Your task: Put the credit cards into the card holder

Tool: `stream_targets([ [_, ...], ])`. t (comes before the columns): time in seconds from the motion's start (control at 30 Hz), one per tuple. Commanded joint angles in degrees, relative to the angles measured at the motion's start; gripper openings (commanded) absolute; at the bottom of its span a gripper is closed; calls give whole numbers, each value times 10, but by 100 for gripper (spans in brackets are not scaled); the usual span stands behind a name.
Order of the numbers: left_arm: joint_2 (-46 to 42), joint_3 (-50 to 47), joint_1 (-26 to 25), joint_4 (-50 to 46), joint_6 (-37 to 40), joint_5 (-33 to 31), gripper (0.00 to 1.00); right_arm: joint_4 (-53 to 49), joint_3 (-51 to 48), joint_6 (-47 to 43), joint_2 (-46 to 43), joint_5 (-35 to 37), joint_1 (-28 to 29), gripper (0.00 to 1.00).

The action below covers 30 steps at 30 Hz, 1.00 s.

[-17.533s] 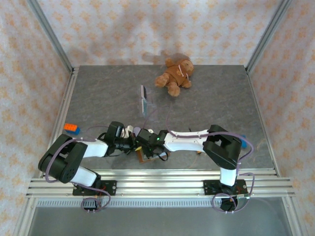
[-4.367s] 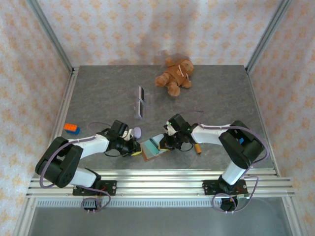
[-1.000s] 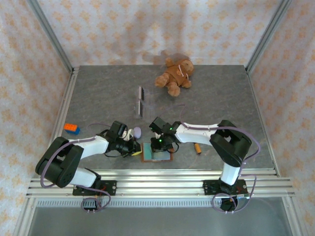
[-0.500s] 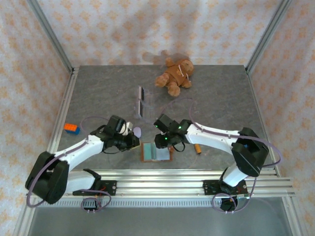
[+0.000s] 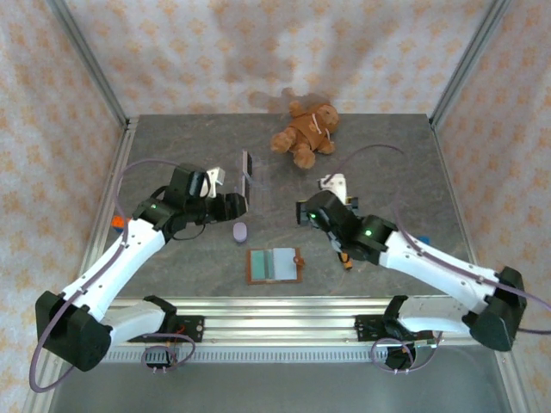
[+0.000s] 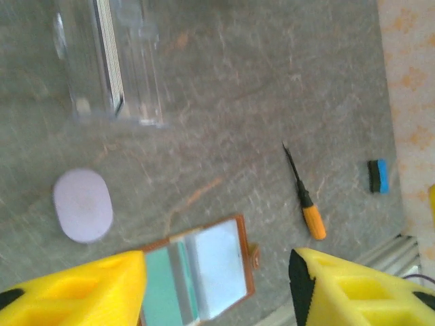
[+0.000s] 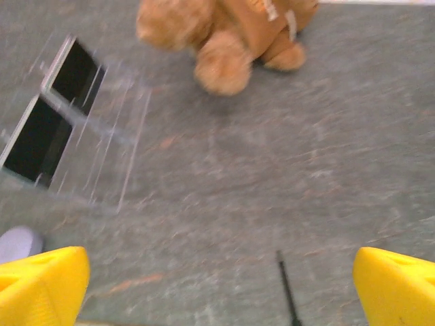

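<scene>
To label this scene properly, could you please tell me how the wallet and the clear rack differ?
The wallet is opaque, brown-edged with teal and pale insides; the rack is clear plastic. The wallet lies open and flat; the rack stands upright, dark cards on edge in it. The wallet is near the front edge, the rack farther back. Both rest on the table, untouched.

The card holder lies on the worktop, between and nearward of the left tool and right tool; the teddy bear lies beyond both.
</scene>
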Motion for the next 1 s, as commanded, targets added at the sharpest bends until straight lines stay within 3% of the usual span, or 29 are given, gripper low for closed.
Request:
stream_targets([
  [0.0, 9, 41, 8, -42, 44, -55, 70, 46, -40, 6, -33, 39, -15, 99],
  [0.03, 14, 48, 9, -43, 46, -63, 78, 48, -46, 1, -36, 14, -20, 99],
  [0.07, 17, 53, 11, -43, 50, -70, 97, 46, -48, -3, -35, -7, -23, 99],
  [0.1, 19, 56, 14, -40, 53, -73, 99, 43, -51, -6, -31, -20, -24, 99],
  [0.3, 18, 22, 41, 39, -4, -127, 99, 29, -49, 14, 7, -38, -24, 99],
  [0.37, 47, 31, 54, 52, 6, -73, 99, 40, -50, 16, 14, -43, -23, 99],
  [0.47, 106, 80, 37, 17, 34, -74, 99, 53, -45, 16, 23, -53, -24, 99],
  [0.7, 215, 150, -7, -42, 94, -267, 99, 51, -47, 13, 28, -30, -24, 99],
  [0.97, 348, 275, -54, -112, 120, -361, 99, 43, -65, -5, 4, -7, -35, 99],
])
